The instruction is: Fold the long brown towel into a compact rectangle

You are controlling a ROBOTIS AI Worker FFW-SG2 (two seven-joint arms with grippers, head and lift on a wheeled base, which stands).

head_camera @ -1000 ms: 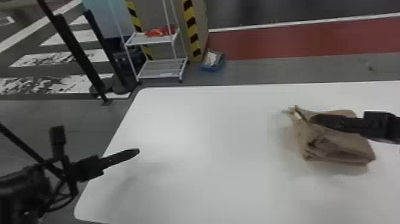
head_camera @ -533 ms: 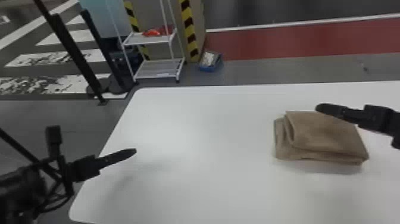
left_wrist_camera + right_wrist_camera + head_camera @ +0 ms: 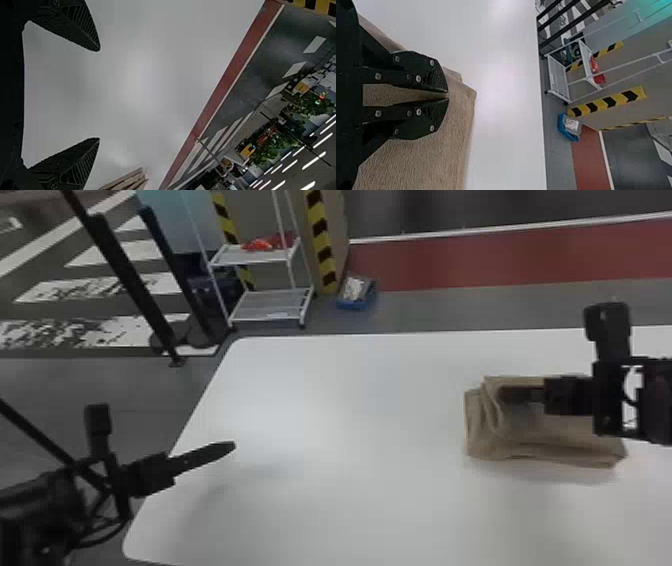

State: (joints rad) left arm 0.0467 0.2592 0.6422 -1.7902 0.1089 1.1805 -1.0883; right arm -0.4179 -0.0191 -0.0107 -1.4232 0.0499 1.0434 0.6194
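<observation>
With the clock face centred on the head view, the brown towel (image 3: 540, 435) lies between three and four o'clock, flat on the white surface (image 3: 350, 450). It is folded into a stack of several layers, roughly rectangular, with loose, uneven folds along its nine-o'clock edge and more layered edges along its six-o'clock side.

The right hand (image 3: 502, 395) comes in from three o'clock and sits over the towel, its tips above the nine-o'clock half of the stack. The right wrist view shows its two fingers nearly together at the tips, with brown weave visible through the narrow gap farther back. The tips seem to be touching the top layer, though the angle makes that hard to swear to.

The left hand (image 3: 232, 446) hangs at eight o'clock, over the surface near its edge and well apart from the towel. Its fingers are spread wide, nothing between them.

Beyond the surface, a white cart (image 3: 260, 311) stands at eleven o'clock, and a blue bin (image 3: 354, 306) sits on the floor at twelve.
</observation>
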